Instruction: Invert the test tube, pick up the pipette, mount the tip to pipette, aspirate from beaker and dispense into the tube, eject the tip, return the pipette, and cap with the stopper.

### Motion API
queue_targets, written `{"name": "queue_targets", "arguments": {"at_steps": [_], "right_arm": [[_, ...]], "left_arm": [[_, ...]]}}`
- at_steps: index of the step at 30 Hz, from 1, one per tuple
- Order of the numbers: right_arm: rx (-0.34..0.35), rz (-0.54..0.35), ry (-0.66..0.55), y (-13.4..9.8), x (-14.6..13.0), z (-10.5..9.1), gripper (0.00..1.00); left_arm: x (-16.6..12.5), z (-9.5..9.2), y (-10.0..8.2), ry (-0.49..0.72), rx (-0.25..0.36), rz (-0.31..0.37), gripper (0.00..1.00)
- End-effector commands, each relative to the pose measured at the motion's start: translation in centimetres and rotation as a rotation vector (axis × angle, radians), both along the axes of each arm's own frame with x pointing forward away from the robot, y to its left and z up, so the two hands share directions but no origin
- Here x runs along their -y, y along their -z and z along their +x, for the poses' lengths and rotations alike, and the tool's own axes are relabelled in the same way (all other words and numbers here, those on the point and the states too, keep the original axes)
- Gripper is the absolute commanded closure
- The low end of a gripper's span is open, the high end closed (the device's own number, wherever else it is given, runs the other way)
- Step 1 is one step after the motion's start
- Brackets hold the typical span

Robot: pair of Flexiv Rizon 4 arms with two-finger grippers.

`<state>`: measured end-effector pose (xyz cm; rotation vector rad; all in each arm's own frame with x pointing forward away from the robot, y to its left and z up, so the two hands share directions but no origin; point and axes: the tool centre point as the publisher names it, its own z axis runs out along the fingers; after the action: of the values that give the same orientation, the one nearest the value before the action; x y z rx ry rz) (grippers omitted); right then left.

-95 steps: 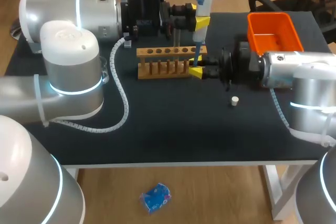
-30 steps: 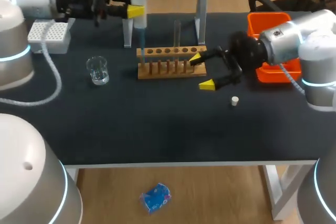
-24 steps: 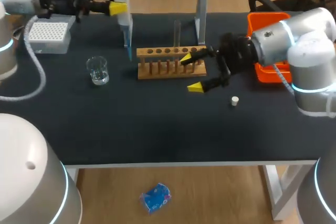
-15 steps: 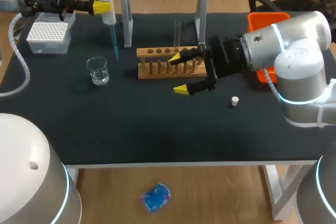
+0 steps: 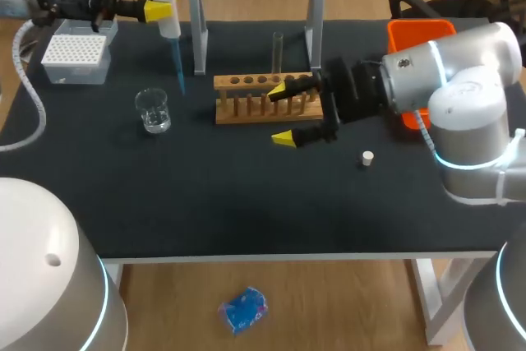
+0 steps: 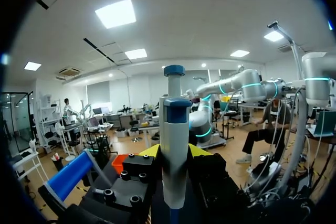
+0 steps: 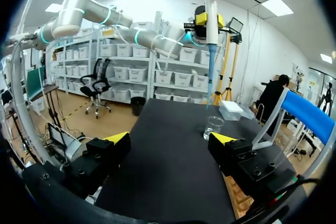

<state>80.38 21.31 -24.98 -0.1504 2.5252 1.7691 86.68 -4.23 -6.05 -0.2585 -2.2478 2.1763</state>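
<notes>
Holding white-and-blue plastic pipette (image 5: pixel 171 24): left tool (image 5: pixel 160 11) clenched mid-barrel; light, rigid, slender tip fragile.
Right tool (image 5: pixel 282 114): released, empty, by wooden tube rack (image 5: pixel 246 98).

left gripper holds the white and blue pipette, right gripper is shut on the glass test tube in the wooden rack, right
No: the right gripper is open, nothing between its fingers, per the right wrist view. The left gripper does hold the white and blue pipette; the glass test tube stands in the wooden rack.
</notes>
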Motion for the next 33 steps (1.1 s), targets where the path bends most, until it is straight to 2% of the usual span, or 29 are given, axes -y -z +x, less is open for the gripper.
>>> {"name": "queue_targets", "arguments": {"at_steps": [1, 13, 25, 33], "right_arm": [[0.006, -0.031, 0.076, 1.2, -3.7, 0.0, 0.00], [-0.018, -0.083, 0.194, 3.0, -8.9, 1.3, 0.00], [-0.007, -0.119, 0.243, 6.4, -13.0, 4.4, 0.00], [-0.035, -0.143, 0.277, 8.5, -14.9, 6.0, 0.00]], "left_arm": [[-1.6, 2.0, 0.5, 0.056, -0.008, 0.011, 1.00], [-5.5, 5.2, 2.3, 0.056, -0.027, 0.037, 1.00], [-7.0, 6.6, 3.9, 0.053, -0.044, 0.042, 1.00], [-7.5, 7.3, 4.4, 0.053, -0.038, 0.056, 1.00]]}}
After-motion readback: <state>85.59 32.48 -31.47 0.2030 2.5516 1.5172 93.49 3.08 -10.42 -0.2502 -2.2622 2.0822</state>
